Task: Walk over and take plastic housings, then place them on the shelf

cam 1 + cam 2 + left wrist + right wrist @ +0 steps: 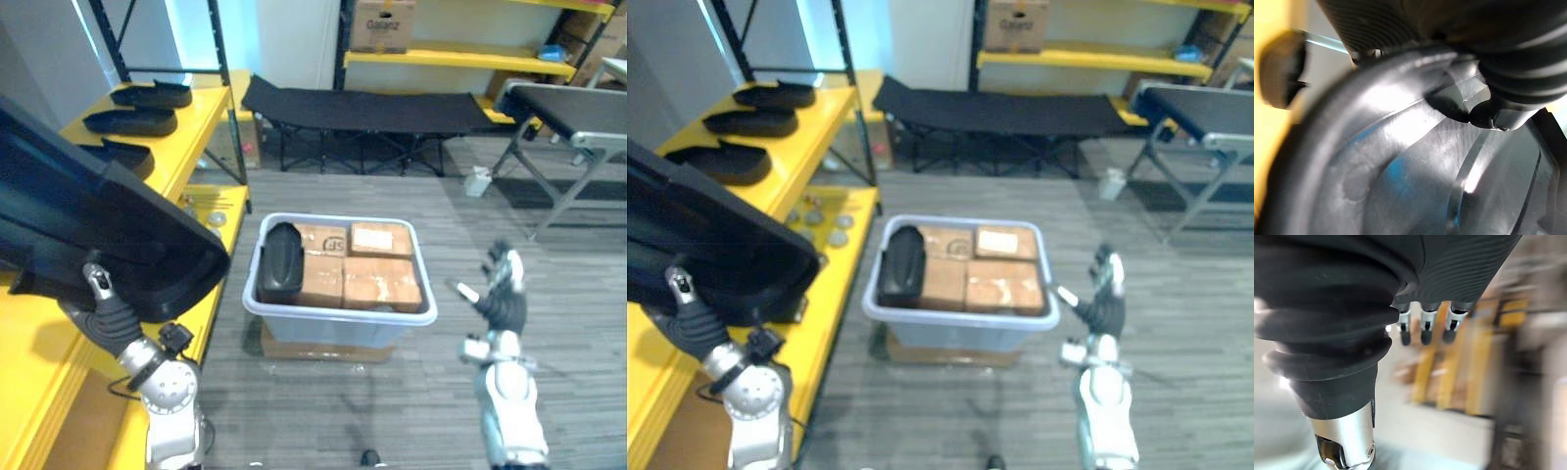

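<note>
A large black plastic housing (88,225) hangs over the yellow shelf (211,108) on my left, with my left hand (108,315) beneath it. In the left wrist view the thumb (1503,115) presses on the housing's glossy inner wall (1400,161). Three more black housings (129,121) lie in a row on the shelf's top board. Another black housing (282,259) stands in the grey bin (333,315), beside several cardboard boxes (380,282). To the right of the bin my right hand (502,299) hovers open, its fingers (1422,328) straight and holding nothing.
Small round discs (211,206) lie on the shelf's lower board near the bin. A black folding cot (362,108) stands behind the bin and a conveyor (578,113) at the back right. A white container (477,181) sits on the floor between them.
</note>
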